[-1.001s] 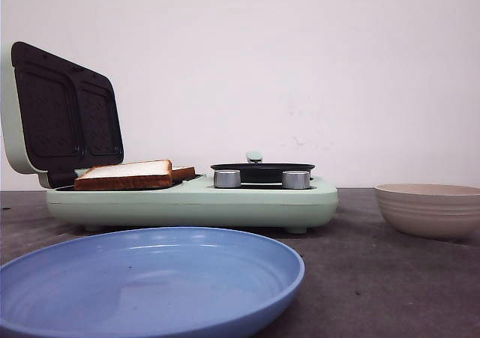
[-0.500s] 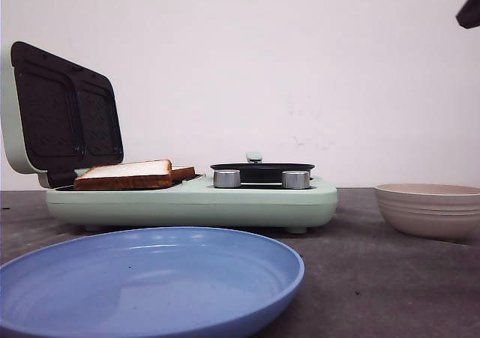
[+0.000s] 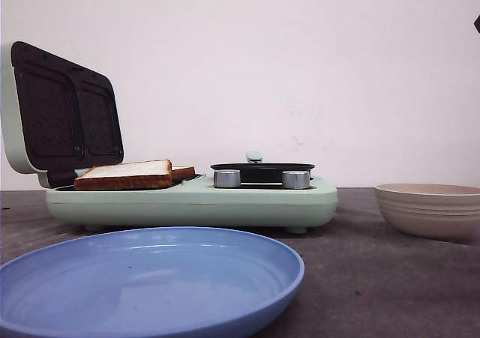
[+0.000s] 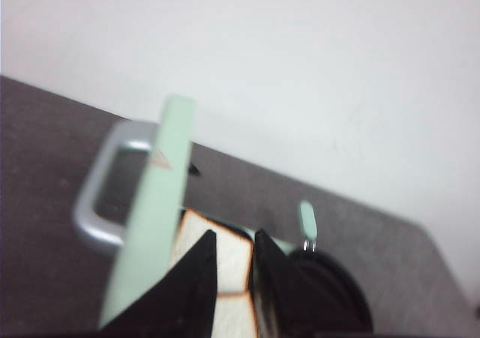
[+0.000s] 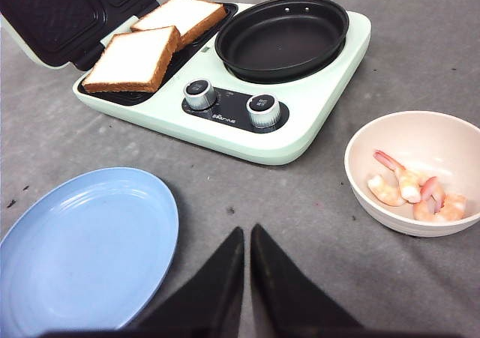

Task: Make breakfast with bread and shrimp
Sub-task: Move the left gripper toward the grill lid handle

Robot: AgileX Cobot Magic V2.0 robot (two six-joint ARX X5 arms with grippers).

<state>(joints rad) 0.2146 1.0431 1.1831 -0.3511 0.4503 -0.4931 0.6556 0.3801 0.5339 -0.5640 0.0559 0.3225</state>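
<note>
The right gripper (image 5: 246,267) hangs with its jaws nearly together and nothing between them, above bare tabletop (image 5: 315,225) in front of the mint-green breakfast maker (image 5: 300,132); the left gripper (image 4: 234,267), its jaws slightly apart and also empty, hovers beside the maker's raised lid (image 4: 150,225), close to the lid's grey handle (image 4: 97,203). Both slices of bread (image 5: 142,57) lie side by side on the maker's dark grill plate, while the shrimp (image 5: 416,192) sit in a cream bowl (image 5: 375,139) to the right of the maker, just beyond its black frying pan (image 5: 281,34), which holds nothing. A blue plate (image 5: 82,240) lies bare in front of the maker. The likely trouble lies with the shrimp: small, curled and bunched together, they could slip from the right gripper's narrow tips or come up two at a time, and a drop short of the pan would land on the control knobs (image 5: 229,102). On the other side, a careless swing of the left arm could knock the upright lid down onto the bread. The left wrist view is blurred and its fingers mask most of the slices; the front view hides the bowl's contents behind its rim, and shows only a dark sliver of an arm at its upper right edge.
</note>
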